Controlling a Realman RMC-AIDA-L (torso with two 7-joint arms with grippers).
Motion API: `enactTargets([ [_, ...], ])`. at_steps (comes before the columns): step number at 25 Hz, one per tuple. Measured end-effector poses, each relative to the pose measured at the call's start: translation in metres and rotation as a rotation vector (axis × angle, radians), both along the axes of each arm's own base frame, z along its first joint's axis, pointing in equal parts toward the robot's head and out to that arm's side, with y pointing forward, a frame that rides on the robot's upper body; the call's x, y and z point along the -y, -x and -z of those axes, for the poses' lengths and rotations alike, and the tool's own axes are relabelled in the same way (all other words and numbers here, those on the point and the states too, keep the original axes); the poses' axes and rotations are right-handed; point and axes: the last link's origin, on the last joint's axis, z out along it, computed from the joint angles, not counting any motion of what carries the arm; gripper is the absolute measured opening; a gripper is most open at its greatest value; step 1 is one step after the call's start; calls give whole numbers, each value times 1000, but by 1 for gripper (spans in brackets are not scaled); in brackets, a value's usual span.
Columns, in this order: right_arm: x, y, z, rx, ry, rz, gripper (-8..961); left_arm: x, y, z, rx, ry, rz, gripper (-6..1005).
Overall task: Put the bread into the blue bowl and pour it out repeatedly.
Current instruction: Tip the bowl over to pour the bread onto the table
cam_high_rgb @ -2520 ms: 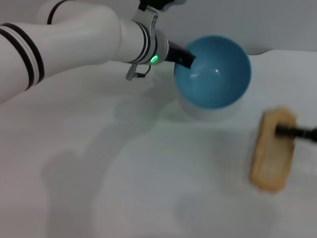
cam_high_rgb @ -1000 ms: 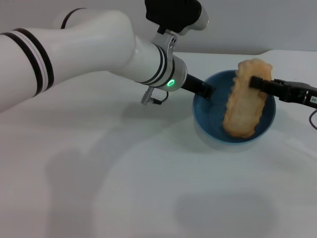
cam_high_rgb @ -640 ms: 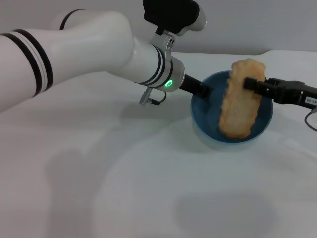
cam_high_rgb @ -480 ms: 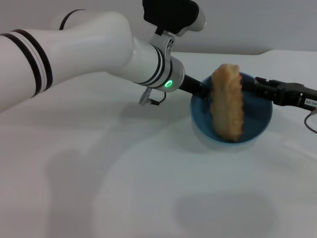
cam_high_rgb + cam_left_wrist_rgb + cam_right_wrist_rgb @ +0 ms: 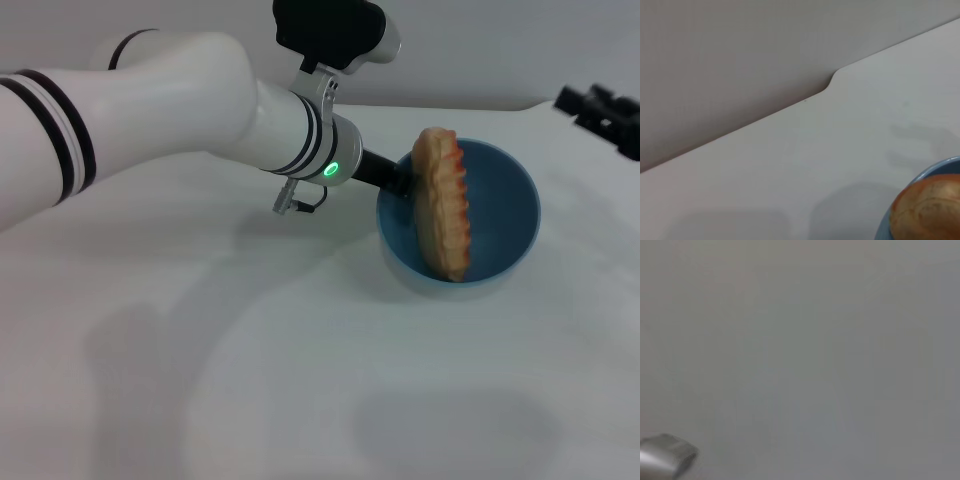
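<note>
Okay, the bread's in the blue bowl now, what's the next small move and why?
Probably the left pincer, which grips the left rim of the blue bowl, should begin tipping the bowl to pour. The bread stands on edge inside it, leaning on the wall by that pincer, and nothing holds it. The right pincer is up and away to the bowl's right, out of the way.

Glossy white left arm [image 5: 150, 90], black bands, green light, perhaps a grey dangling cable.
</note>
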Motion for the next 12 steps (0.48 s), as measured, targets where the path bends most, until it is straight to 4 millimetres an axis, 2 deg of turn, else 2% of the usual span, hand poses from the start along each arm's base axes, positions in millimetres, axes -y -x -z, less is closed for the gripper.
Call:
enactTargets([
  [5, 0, -22, -5, 155, -113, 29, 760, -2, -1, -1, 4, -13, 7, -1],
  [6, 3, -32, -5, 245, -164, 25, 760, -3, -2, -1, 5, -18, 11, -2],
  [7, 3, -32, -5, 245, -164, 25, 760, -3, -2, -1, 5, -18, 11, -2],
  [12, 21, -70, -1, 446, -234, 79, 759, -8, -7, -2, 11, -55, 56, -2],
])
